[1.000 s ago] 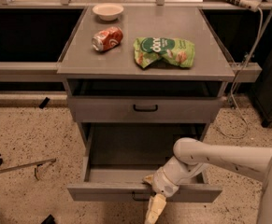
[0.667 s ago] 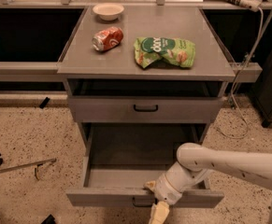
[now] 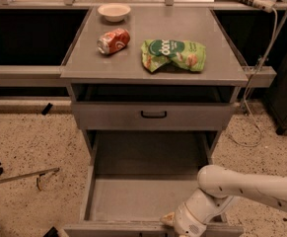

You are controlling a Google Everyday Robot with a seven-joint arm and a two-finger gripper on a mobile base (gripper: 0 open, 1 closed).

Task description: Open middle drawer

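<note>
The grey cabinet (image 3: 153, 68) has an upper drawer (image 3: 108, 116) with a small black bar handle (image 3: 153, 114); it is shut. The middle drawer (image 3: 138, 196) below it stands pulled far out, and its inside shows empty. Its front (image 3: 108, 229) lies at the bottom edge of the view, with the handle hidden. My gripper (image 3: 175, 226) is at that front, right of centre, mostly cut off by the picture's lower edge. My white arm (image 3: 251, 186) reaches in from the right.
On the cabinet top lie a white bowl (image 3: 114, 11), a tipped orange soda can (image 3: 113, 41) and a green chip bag (image 3: 173, 55). A metal rod (image 3: 22, 177) lies on the speckled floor at left. A cable (image 3: 261, 58) hangs at right.
The middle drawer has slid further out toward the camera. My gripper and arm moved out with its front, so the gripper now sits at the picture's bottom edge.
</note>
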